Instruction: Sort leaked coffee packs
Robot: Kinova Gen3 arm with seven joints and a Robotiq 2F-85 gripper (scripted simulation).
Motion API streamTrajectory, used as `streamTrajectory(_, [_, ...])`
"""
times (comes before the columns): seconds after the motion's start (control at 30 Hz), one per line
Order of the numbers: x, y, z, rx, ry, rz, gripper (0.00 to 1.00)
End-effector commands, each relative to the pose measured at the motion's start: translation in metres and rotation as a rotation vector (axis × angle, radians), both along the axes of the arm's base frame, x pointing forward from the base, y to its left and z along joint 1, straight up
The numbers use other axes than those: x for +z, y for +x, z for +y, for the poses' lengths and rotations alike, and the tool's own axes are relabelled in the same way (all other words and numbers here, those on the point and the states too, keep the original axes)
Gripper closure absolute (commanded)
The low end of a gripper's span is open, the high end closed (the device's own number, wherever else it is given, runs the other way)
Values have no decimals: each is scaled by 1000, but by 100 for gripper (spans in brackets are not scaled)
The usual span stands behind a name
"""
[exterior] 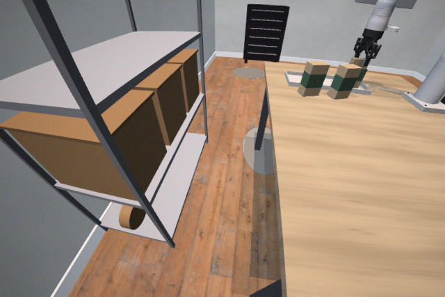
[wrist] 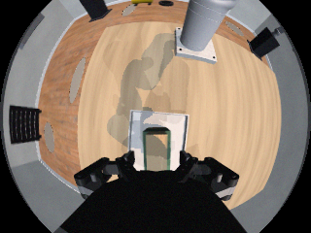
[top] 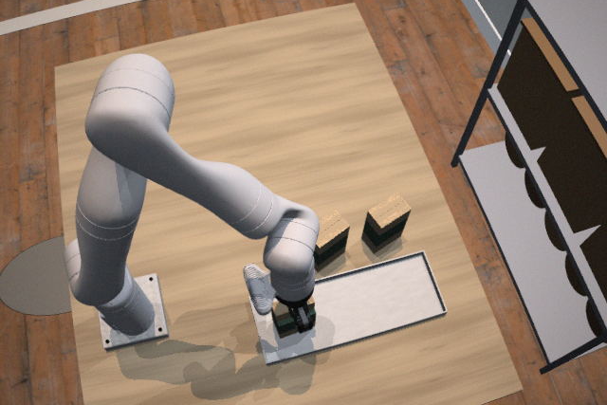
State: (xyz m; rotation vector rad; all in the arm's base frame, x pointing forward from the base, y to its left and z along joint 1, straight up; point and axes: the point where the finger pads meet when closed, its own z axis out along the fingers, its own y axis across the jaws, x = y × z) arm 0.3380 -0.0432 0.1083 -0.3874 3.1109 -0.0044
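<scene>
Three tan coffee packs with a green band are in view. One pack [top: 289, 318] stands upright inside the grey tray [top: 355, 303] at its left end; it also shows in the wrist view [wrist: 157, 149] and in the exterior view [exterior: 359, 67]. My gripper [top: 300, 316] is open right above this pack, its fingers standing on either side of the pack's top and apart from it; the gripper also shows in the exterior view [exterior: 367, 49]. Two other packs [top: 331, 236] [top: 387, 220] stand upright on the table just behind the tray.
The arm's base plate [top: 133, 312] is at the table's left front. A metal shelf [top: 543, 156] with brown boxes stands beyond the table's right edge. The right part of the tray holds nothing.
</scene>
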Motion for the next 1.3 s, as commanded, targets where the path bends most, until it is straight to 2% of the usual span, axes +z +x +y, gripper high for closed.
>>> streamTrajectory(0.0, [0, 0, 0, 0, 0, -1, 18])
streamTrajectory(1.0, [0, 0, 0, 0, 0, -1, 18])
streamTrajectory(1.27, [9, 0, 0, 0, 0, -1, 18])
